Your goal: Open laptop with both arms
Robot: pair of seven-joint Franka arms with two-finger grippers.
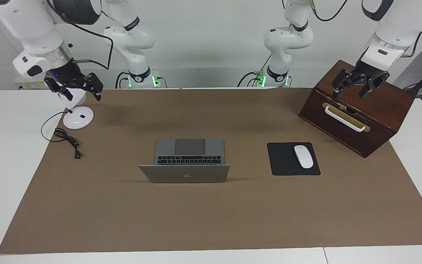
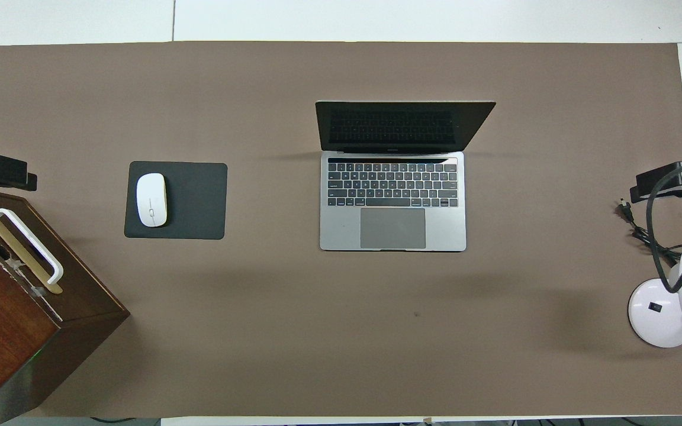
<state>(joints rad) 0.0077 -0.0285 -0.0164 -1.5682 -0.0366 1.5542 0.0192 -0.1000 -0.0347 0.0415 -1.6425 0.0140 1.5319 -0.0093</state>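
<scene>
Silver-grey laptop [image 1: 185, 161] is sitting lid-up mid-table, so I'm hanging both empty grippers clear, fingers spread: left gripper [image 1: 357, 85] over the wooden box [image 1: 357, 110], right gripper [image 1: 76, 88] over the lamp [image 1: 76, 113].

The facing view looks down from high across the table [image 1: 211, 220] toward both arms' bases. The overhead view looks steeply down from the robots' end. Both share the whole brown mat [image 2: 341, 331], half-turned.
</scene>
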